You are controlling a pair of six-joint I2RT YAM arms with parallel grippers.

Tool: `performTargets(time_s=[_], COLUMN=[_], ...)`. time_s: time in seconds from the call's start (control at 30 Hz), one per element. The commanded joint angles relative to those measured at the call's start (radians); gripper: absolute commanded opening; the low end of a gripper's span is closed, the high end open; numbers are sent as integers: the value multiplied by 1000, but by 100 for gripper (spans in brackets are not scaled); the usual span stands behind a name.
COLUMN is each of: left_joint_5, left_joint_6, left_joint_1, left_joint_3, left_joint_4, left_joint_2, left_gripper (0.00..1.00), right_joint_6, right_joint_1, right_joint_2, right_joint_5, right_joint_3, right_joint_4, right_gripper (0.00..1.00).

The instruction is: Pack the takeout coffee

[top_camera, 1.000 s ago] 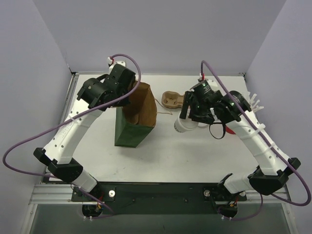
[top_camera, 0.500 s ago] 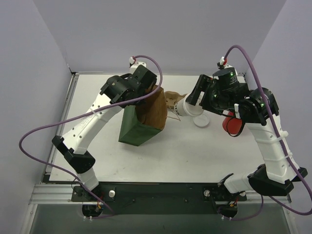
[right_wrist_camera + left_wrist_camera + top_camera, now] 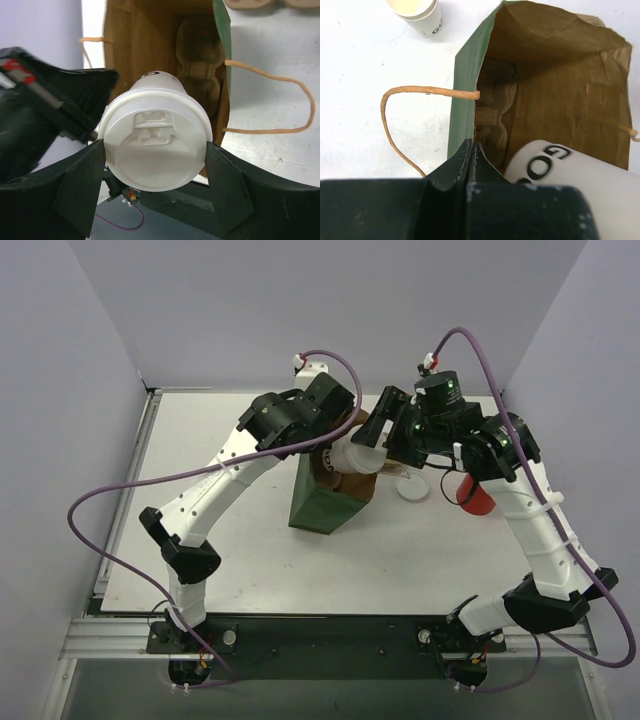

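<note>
"Where was the takeout coffee (image 3: pixel 355 456) when you looked over?"

"Up in the air at the mouth of the paper bag (image 3: pixel 325 508). It was tipped over, with its base end pointing into the opening and its lidded end toward the right arm. The right gripper (image 3: pixel 156 155) had it clamped, one finger on each side, just under the white lid."

"And the other arm?"

"The left gripper (image 3: pixel 471 150) was pinched tight on the top edge of the bag's green wall, beside a twine handle (image 3: pixel 395 120). The bag sat on the bench (image 3: pixel 250 560) with its mouth wide open."

"Anything inside it?"

"A brown cardboard carrier (image 3: pixel 200 55) lay down in the bottom. The coffee's side, with black lettering on it, crossed over one corner of the mouth."

"What else was about?"

"A loose lid (image 3: pixel 411 490) lay on the bench to the right of the bag, and a red cup (image 3: pixel 477 496) stood just beyond it. An open paper cup (image 3: pixel 417 12) with no lid stood outside the bag, apart from it."
</note>
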Motion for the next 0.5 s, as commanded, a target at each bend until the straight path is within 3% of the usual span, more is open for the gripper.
performTargets(time_s=[0.0,0.47], left_joint_5=[27,99], left_joint_6=[-53,-116], left_joint_1=[-4,-63], left_joint_3=[84,136], left_joint_4=[-213,-179], left_joint_2=[1,31], left_gripper=[0,0], right_joint_6=[37,77], right_joint_1=[3,13], right_joint_2=[6,18], right_joint_5=[-31,-4], right_joint_3=[-102,-329], right_joint_4=[84,205], right_gripper=[48,46])
